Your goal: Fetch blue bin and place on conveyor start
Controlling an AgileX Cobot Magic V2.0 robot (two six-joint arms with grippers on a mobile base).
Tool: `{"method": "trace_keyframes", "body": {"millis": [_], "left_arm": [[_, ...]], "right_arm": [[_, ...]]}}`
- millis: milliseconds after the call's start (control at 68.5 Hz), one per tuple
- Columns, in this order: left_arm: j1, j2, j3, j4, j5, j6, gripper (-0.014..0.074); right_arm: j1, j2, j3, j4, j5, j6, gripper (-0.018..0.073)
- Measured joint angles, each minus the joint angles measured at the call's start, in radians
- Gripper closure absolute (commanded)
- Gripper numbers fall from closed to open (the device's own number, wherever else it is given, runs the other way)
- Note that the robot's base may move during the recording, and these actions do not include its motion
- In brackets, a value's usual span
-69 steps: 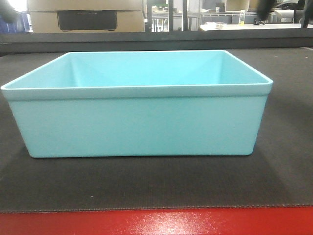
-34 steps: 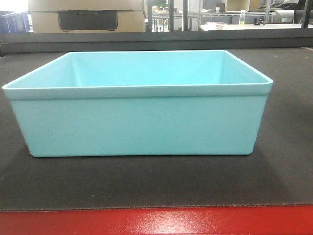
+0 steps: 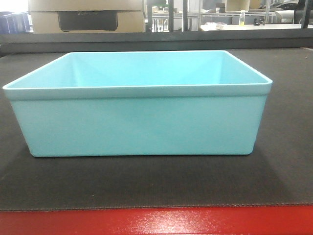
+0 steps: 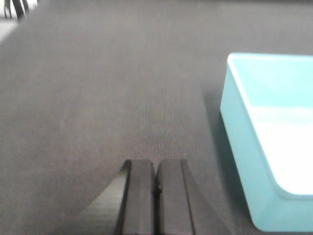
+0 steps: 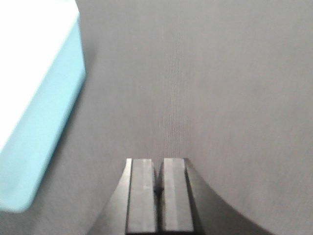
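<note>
The blue bin [image 3: 139, 122] is a pale turquoise tub, empty, standing upright on the dark grey belt of the conveyor start [image 3: 146, 183], just behind the red front edge [image 3: 156, 223]. Neither gripper shows in the front view. In the left wrist view my left gripper [image 4: 155, 166] is shut and empty over bare belt, with the bin [image 4: 266, 147] apart to its right. In the right wrist view my right gripper [image 5: 159, 164] is shut and empty over the belt, with the bin [image 5: 39, 107] apart to its left.
Behind the belt runs a dark rail [image 3: 156, 36]. Beyond it stand a cardboard box [image 3: 85, 14] and shelving with small items [image 3: 220, 17]. Belt fabric stretches on both sides of the bin [image 3: 288, 98].
Dark shapes at the top corners of the front view one second ago have gone out of view. The bin has not moved.
</note>
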Motion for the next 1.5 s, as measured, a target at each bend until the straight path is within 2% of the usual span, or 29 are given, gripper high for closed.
{"method": "trace_keyframes", "body": {"millis": [146, 321, 1050, 1182, 1313, 1503], "left_arm": [[0.0, -0.102, 0.011, 0.003, -0.001, 0.0, 0.0707], [0.002, -0.136, 0.013, 0.003, -0.003, 0.0, 0.0707], [0.002, -0.136, 0.016, 0.005, -0.003, 0.0, 0.0707], [0.021, -0.15, 0.027, -0.03, -0.006, 0.01, 0.0707], [0.07, -0.214, 0.106, -0.08, -0.093, 0.105, 0.0707], [0.099, -0.364, 0.314, -0.099, -0.273, 0.131, 0.0707]], "right_arm": [[0.0, -0.225, 0.033, -0.002, -0.044, 0.0, 0.072], [0.0, -0.36, 0.035, -0.002, -0.056, 0.0, 0.072], [0.0, -0.371, 0.035, -0.002, -0.056, -0.002, 0.0721], [0.0, -0.371, 0.035, -0.002, -0.056, -0.002, 0.0721], [0.0, -0.371, 0.035, -0.002, -0.056, -0.002, 0.0721], [0.0, -0.371, 0.035, -0.002, -0.056, -0.002, 0.0721]]}}
